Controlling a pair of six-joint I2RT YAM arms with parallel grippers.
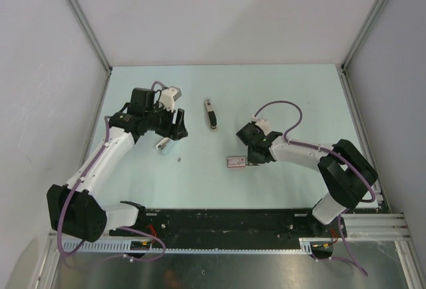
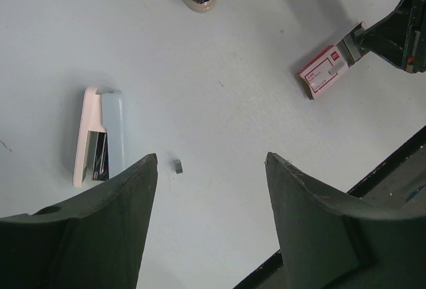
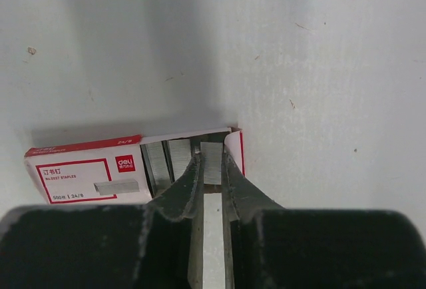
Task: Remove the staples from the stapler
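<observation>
Unloading is being judged nearly done: a staple strip (image 3: 212, 172) is being pinched in the almost-closed right gripper (image 3: 212, 158) at the box (image 3: 86, 169) mouth, centre-right, while stray staples (image 2: 178, 166) are being left lying just right of the stapler (image 2: 100, 136), near the wide-open, empty left gripper (image 2: 210, 159).

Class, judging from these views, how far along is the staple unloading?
Seemingly done: the stapler lies apart from both pincers. In hand: the right pincer is shut on a staple strip at the open staple box. Remaining: one loose staple bit lies near the stapler, below the open left pincer.
</observation>
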